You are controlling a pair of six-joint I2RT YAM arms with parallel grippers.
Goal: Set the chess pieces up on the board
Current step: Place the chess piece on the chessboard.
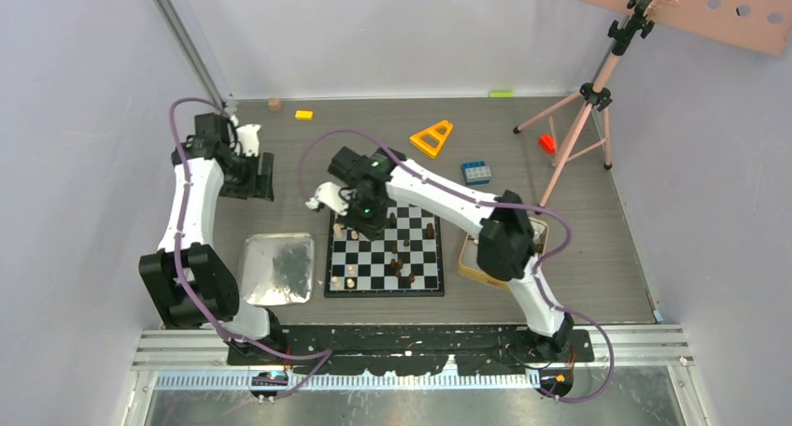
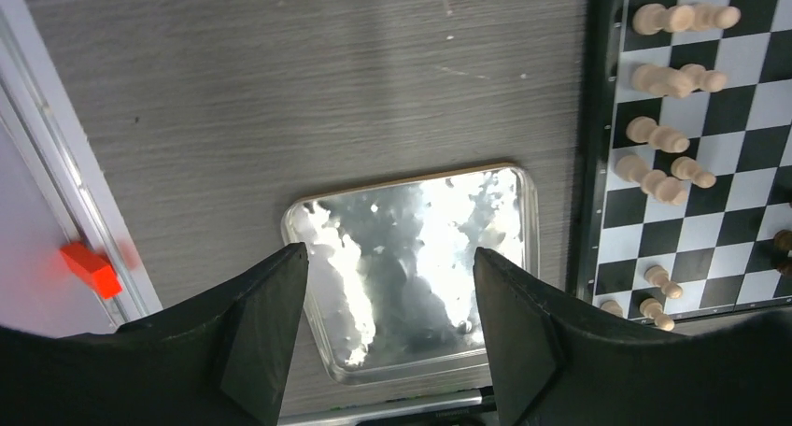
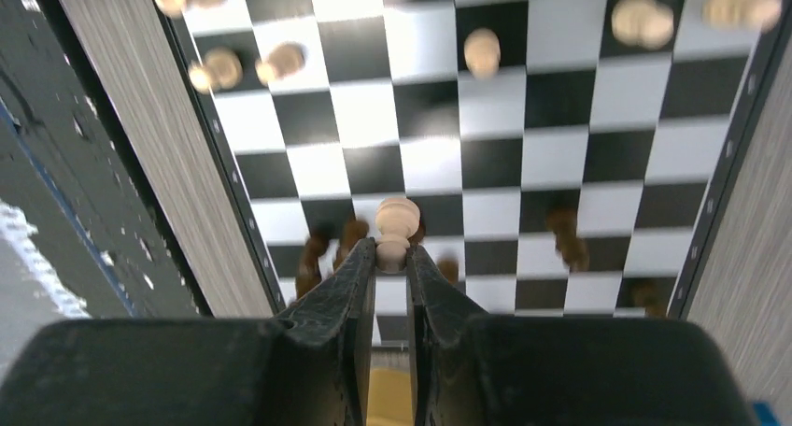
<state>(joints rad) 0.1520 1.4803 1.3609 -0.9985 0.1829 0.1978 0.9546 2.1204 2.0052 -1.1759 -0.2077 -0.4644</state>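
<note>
Pinching tan piece [image 3: 397, 217] tight in right gripper [image 3: 392, 254], lower centre: settle upright on a square of the board [image 3: 551, 155], release slowly; left gripper [image 2: 390, 262] open, empty.

The left arm [image 1: 191, 211] rises from its base at the table's near edge, folds at the elbow near the left edge and reaches toward the far left corner. The left gripper [image 2: 390, 258] points down with its fingers apart. The right arm [image 1: 448, 197] stretches from the near edge leftward to mid-table. The right gripper [image 3: 392, 253] points down, its fingers pinched on a light piece [image 3: 397, 216].
</note>
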